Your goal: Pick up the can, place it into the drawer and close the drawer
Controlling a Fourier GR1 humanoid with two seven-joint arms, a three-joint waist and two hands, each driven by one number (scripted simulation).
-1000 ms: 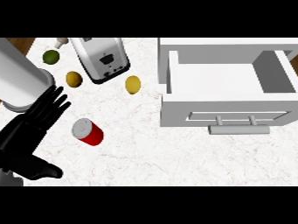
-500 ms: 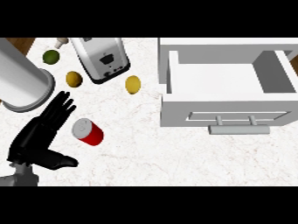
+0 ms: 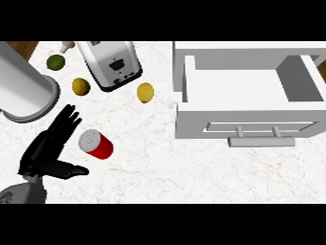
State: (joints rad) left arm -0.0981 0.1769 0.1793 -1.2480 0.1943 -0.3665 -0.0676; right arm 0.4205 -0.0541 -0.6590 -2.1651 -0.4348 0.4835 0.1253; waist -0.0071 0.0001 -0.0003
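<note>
Can (image 3: 96, 144): red with a silver top, standing upright on the white marbled surface (image 3: 193, 167), lower left of frame.
Left hand (image 3: 49, 148): just left of the can, fingers straight and spread toward upper right, thumb out to the right below the can; holds nothing.
Drawer (image 3: 254, 98): white, pulled open, upper right of frame, well apart from the can.
Upper left: toaster (image 3: 111, 64), green fruit (image 3: 56, 61), two yellow fruits (image 3: 81, 86), large grey cylinder (image 3: 17, 88).
</note>
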